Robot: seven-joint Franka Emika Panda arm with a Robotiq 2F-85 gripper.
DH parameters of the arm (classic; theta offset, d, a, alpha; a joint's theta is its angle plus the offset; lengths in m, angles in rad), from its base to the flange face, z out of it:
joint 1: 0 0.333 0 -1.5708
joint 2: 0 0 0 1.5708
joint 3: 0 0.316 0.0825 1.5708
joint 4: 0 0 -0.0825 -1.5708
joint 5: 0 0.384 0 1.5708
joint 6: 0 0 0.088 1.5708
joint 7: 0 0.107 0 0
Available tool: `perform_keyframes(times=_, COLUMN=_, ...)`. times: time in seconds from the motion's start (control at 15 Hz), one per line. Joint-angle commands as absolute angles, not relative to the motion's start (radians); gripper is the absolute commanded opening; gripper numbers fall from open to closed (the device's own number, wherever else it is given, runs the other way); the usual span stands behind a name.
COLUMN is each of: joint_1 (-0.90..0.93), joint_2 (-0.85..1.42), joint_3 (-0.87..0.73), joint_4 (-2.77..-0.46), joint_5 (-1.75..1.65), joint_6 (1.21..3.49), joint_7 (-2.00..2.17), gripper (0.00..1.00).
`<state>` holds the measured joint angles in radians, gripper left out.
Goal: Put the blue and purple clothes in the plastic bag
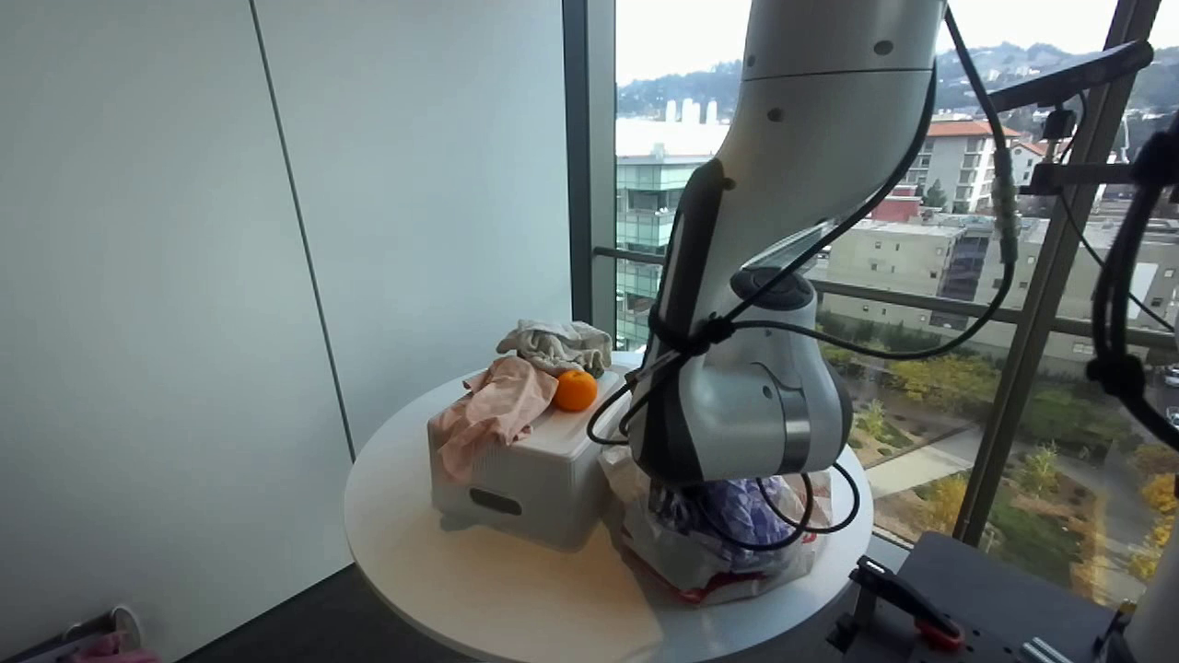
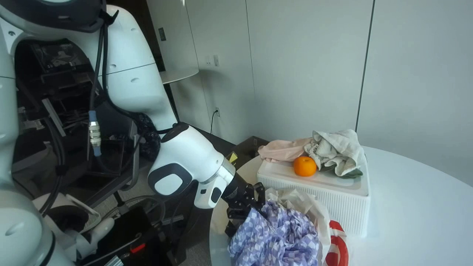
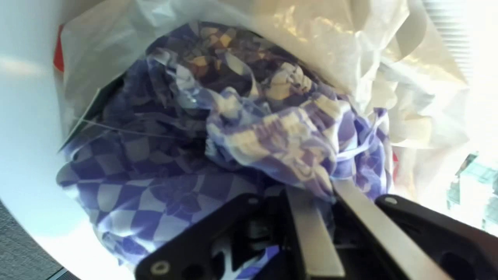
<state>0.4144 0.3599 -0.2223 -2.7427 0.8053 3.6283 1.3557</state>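
The blue and purple checkered cloth (image 1: 741,511) lies bunched in the mouth of the plastic bag (image 1: 672,552). In an exterior view the cloth (image 2: 284,240) bulges up and partly over the bag's near side, beside the whitish bag wall (image 2: 323,218). In the wrist view the cloth (image 3: 151,194) fills the middle, with the bag (image 3: 311,35) behind and around it. My gripper (image 3: 317,188) has its fingers close together with a fold of the cloth pinched between them. In an exterior view the gripper (image 2: 249,212) reaches down at the cloth's edge, its fingertips hidden by cloth.
A white ribbed box (image 1: 525,497) stands on the round white table (image 1: 497,589) beside the bag. On it lie a pink cloth (image 2: 284,149), a grey-white cloth (image 2: 342,149), an orange (image 2: 305,166) and something green (image 2: 353,173). A window is behind the arm.
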Motion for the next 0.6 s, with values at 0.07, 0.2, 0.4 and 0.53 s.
perform_keyframes(times=0.07, joint_1=0.464, joint_2=0.216, joint_3=-0.201, joint_4=-2.776, joint_5=0.952, joint_6=3.726, joint_7=1.212, gripper=0.11)
perform_keyframes(times=0.2, joint_1=0.466, joint_2=0.202, joint_3=-0.181, joint_4=-2.744, joint_5=1.007, joint_6=3.701, joint_7=1.167, gripper=0.11)
perform_keyframes(times=0.4, joint_1=0.445, joint_2=0.201, joint_3=-0.175, joint_4=-2.742, joint_5=1.017, joint_6=3.638, joint_7=1.157, gripper=0.11)
perform_keyframes(times=0.53, joint_1=0.308, joint_2=0.218, joint_3=-0.074, joint_4=-2.738, joint_5=1.003, joint_6=3.586, joint_7=1.158, gripper=0.11)
